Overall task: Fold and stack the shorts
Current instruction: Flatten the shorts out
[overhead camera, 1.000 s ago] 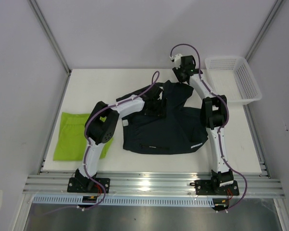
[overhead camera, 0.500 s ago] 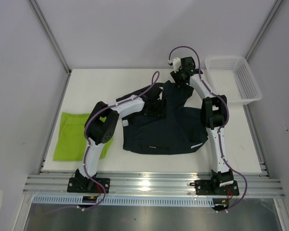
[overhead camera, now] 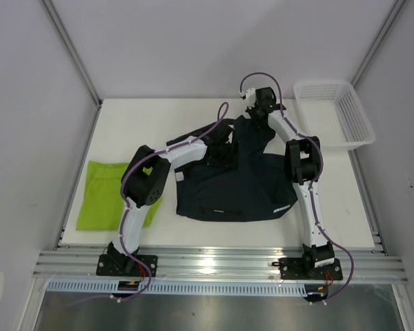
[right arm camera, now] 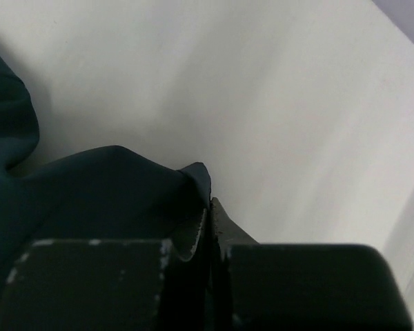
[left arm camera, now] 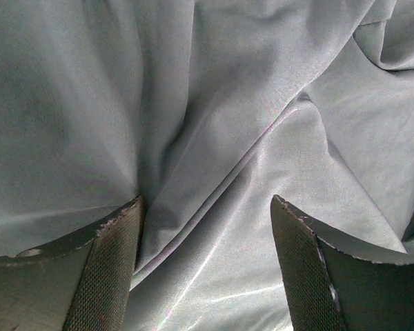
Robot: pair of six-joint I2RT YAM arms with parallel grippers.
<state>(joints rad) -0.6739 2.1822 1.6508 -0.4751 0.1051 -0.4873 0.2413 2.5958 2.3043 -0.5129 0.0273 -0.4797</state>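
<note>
1. The navy shorts are spread across the middle of the desk between my two arms. They're flat at the near end and rumpled up at the far end.
2. The right gripper is clenched tight at the far edge of that pair. In its wrist view the dark hem runs straight into the pinched tips, so it looks like it's grasping the navy shorts by the edge. There's bare desk just past it.
3. The left gripper is released, with its fingers spread wide, low over creased fabric on the left side of the navy pair. Only loose folds show between the pads, and I can't tell if the tips actually touch the cloth.
4. The lime green shorts are lying flat at the near left of the desk, beside the navy pair. From overhead the left arm's elbow hides their right side.
5. The white mesh basket sits at the far right corner, just right of the right gripper.
</note>
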